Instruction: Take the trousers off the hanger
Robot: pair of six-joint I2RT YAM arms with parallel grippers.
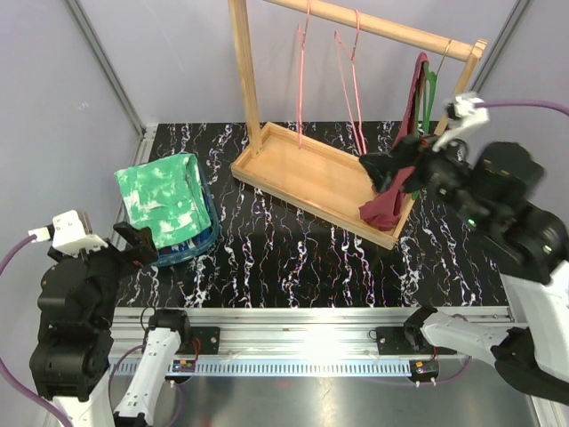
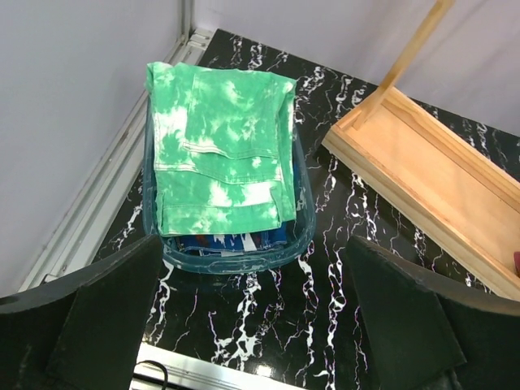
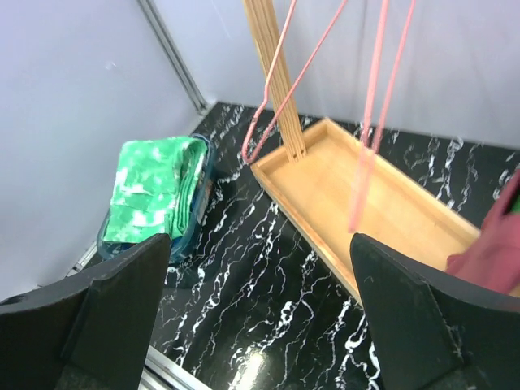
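My left hand [image 2: 253, 252] and right hand [image 3: 260, 244] both spread wide, empty; green trousers [image 2: 219, 146] sit just ahead of the left.

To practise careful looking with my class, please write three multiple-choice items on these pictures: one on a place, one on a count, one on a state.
1. Where do the green mottled trousers lie?
A. On the wooden tray.
B. On a hanger.
C. In the blue bin, on top of a dark blue garment.

2. How many bare pink hangers hang from the rod?
A. One.
B. Two.
C. Four.

3. How is the left tool?
A. Open, holding nothing.
B. Shut on the trousers.
C. Shut on a hanger.

Answers:
1 C: the left wrist view shows them folded in the bin over the blue cloth.
2 B: the top view shows two, both bare.
3 A: it stands wide open with nothing in it.
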